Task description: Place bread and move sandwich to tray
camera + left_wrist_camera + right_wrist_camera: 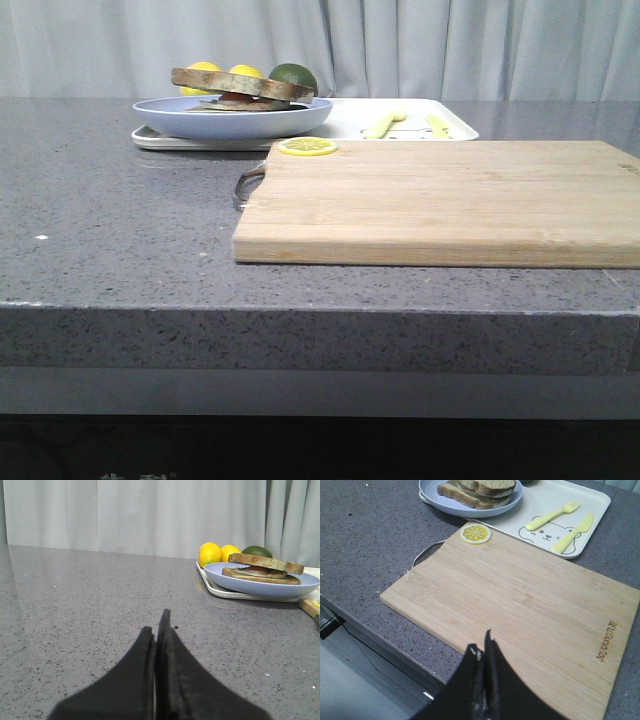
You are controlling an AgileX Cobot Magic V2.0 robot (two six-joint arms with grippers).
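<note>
The sandwich [243,88], bread [265,563] on top, sits on the blue plate [232,118] at the tray's [410,118] nine o'clock end. At three o'clock lie a fork [553,515] and knife [572,532]. Left gripper [159,630] and right gripper [482,650] both have jaws pressed together, holding nothing.

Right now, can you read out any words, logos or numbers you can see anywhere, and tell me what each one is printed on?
"auonuor", roughly: burned-in lettering near one edge of the cutting board, seen sideways in the right wrist view; the letters are small, so the spelling is unsure.
Pale characters at the bottom edge of the front view, on the dark panel below the counter: cut off, not readable.
The tray carries a bear face drawing, no words.
</note>
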